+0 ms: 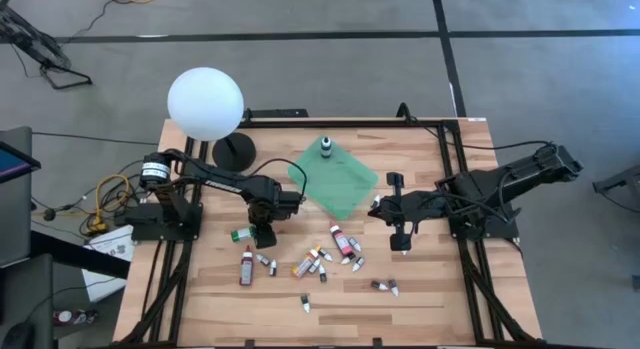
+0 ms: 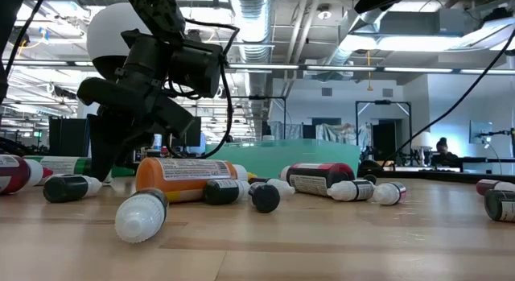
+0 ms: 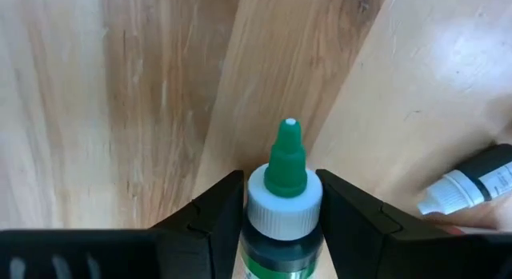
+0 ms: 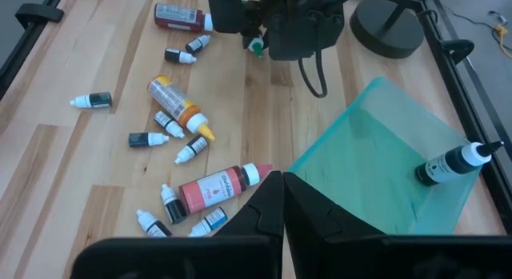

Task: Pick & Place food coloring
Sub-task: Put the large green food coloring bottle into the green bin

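Two matte-black jointed arms (image 1: 215, 174) — black cables looped alongside — each hand (image 4: 282, 201) wedge-fingered.

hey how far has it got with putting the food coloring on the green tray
Done: one white-capped bottle stands on the green tray. In hand: the left pincer grips a green-tipped bottle by its neck, low over the table. Left: over a dozen bottles lie scattered on the wood. The right pincer waits shut beside the tray.
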Motion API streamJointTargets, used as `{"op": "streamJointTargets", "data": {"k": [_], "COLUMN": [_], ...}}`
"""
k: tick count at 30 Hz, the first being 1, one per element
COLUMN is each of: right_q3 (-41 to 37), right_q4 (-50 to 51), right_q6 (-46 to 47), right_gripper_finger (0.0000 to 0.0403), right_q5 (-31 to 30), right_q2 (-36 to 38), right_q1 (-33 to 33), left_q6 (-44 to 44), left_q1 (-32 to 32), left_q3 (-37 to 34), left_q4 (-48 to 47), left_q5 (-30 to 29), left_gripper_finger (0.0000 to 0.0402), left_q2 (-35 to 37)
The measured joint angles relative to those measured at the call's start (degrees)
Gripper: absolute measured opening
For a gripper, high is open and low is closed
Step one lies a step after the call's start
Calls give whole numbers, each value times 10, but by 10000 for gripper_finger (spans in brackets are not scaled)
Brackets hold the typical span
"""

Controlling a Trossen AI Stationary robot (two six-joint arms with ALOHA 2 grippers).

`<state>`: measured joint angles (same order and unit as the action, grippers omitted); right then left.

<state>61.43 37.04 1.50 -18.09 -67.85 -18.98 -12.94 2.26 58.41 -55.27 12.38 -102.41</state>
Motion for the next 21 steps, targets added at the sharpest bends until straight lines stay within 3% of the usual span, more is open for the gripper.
{"op": "streamJointTargets", "data": {"k": [21], "right_q3": [0], "right_q4": [-2], "right_q6": [1], "right_gripper_finger": [0], "right_q5": [0], "right_q2": [0], "right_q1": [0], "left_q6": [1], "left_q1": [-1], "left_q3": [0], "left_q4": [-4], "left_q5": [-25], "left_gripper_finger": [147], "left_q2": [0]}}
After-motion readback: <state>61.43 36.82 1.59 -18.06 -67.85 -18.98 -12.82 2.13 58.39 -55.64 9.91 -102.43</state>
